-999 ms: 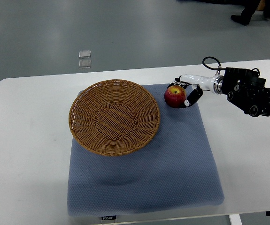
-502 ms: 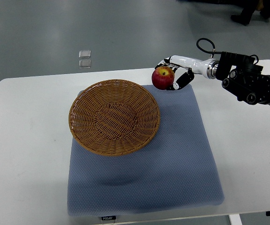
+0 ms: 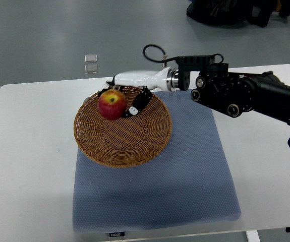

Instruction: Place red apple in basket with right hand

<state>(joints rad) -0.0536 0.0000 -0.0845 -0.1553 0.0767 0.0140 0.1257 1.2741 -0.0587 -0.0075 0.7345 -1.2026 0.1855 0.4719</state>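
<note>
Robot hand (image 3: 118, 94) grips red apple (image 3: 112, 104) (yellow-topped) over basket (image 3: 150, 141).

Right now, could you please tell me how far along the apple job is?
Done: the red apple is off the grey-blue mat and picked up. In hand: the right hand holds it over the far side of the round brown wicker basket, fingers wrapped around it. Left: lowering it into the basket, letting go and pulling the arm back.
</note>
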